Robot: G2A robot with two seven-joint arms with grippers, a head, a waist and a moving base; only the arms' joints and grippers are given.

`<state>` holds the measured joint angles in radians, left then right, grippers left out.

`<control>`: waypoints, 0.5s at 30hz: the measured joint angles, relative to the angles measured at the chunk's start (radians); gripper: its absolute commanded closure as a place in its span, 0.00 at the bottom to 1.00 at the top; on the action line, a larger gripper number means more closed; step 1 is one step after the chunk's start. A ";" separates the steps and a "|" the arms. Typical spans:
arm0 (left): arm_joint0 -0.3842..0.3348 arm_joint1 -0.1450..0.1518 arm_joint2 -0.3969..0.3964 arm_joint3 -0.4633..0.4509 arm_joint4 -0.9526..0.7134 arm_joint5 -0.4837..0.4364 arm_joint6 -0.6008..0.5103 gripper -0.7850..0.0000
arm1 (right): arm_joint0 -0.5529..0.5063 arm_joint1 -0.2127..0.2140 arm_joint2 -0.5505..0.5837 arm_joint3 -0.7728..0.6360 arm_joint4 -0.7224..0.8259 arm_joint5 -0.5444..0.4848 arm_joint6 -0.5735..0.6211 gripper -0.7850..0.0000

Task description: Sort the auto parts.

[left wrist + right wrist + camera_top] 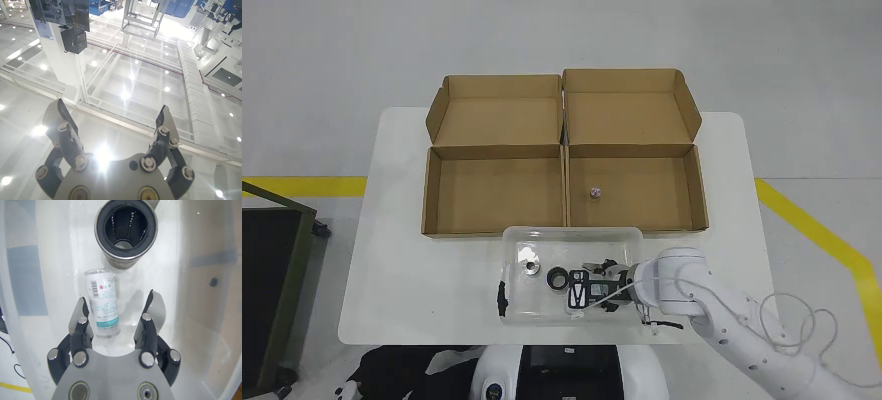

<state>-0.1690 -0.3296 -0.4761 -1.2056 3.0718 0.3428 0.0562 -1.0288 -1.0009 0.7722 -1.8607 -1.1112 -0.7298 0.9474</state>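
In the clear bin (572, 230) the right tool (116, 294) stands spread astride the small labelled tube (104, 302), likely light, smooth and roll-prone, best pinched across its middle.

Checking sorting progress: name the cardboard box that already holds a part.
The right-hand cardboard box: it alone has a small part on its floor, near the wall shared with the left-hand box.

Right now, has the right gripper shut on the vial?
No, the right gripper has its fingers open, and the vial lies between them with a clear gap to one finger.
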 measured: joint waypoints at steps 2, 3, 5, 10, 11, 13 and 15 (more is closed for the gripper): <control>0.000 0.000 0.000 0.000 0.000 0.000 0.000 0.00 | 0.000 -0.001 -0.005 0.001 -0.005 0.003 -0.002 0.57; 0.000 0.000 0.000 0.000 0.000 0.000 0.000 0.00 | -0.001 -0.002 -0.007 0.000 -0.007 0.004 -0.003 0.58; 0.000 0.000 0.000 0.000 0.000 0.000 0.000 0.00 | -0.002 -0.002 -0.010 -0.003 -0.012 0.005 -0.003 0.62; 0.000 0.000 0.000 0.000 0.000 0.000 0.000 0.00 | -0.010 0.000 -0.012 -0.009 -0.020 0.000 -0.001 0.64; 0.000 0.000 0.000 0.000 0.000 0.000 0.000 0.00 | -0.011 0.000 -0.012 -0.007 -0.019 -0.002 -0.003 0.65; 0.000 0.000 0.000 0.000 0.000 0.000 0.000 0.00 | -0.011 0.000 -0.014 -0.002 -0.021 -0.006 -0.006 0.71; 0.000 0.000 0.000 0.000 0.000 0.000 0.000 0.00 | -0.010 -0.001 -0.016 -0.001 -0.025 -0.007 -0.008 0.94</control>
<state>-0.1690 -0.3296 -0.4761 -1.2056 3.0718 0.3428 0.0562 -1.0388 -1.0018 0.7560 -1.8616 -1.1360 -0.7369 0.9395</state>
